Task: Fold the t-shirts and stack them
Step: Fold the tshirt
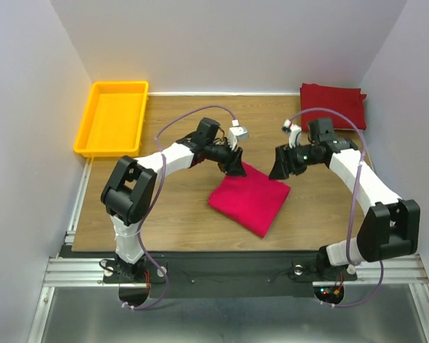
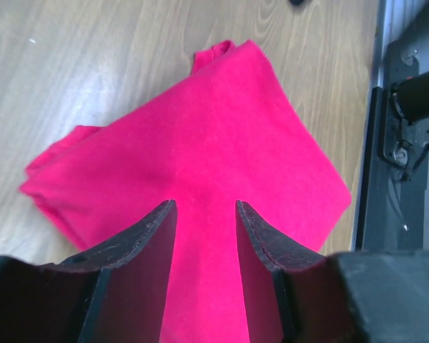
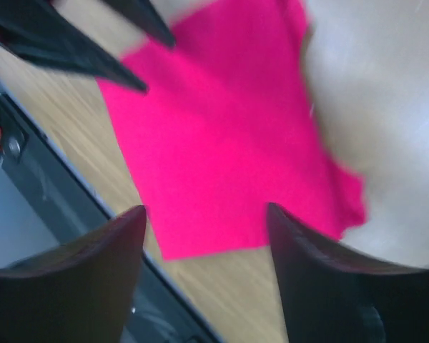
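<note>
The magenta-pink t-shirt (image 1: 249, 197) lies folded into a square at the table's middle; it also shows in the left wrist view (image 2: 200, 150) and the right wrist view (image 3: 222, 136). The crimson red t-shirt (image 1: 333, 105) lies folded at the far right corner. My left gripper (image 1: 235, 167) is open and empty, just above the pink shirt's far corner, its fingertips (image 2: 168, 211) apart over the cloth. My right gripper (image 1: 279, 170) is open and empty, above the table beside the pink shirt's right corner.
A yellow plastic tray (image 1: 113, 116) stands at the far left, on the wooden top. White walls close in the left, back and right. A black and metal rail (image 1: 229, 268) runs along the near edge.
</note>
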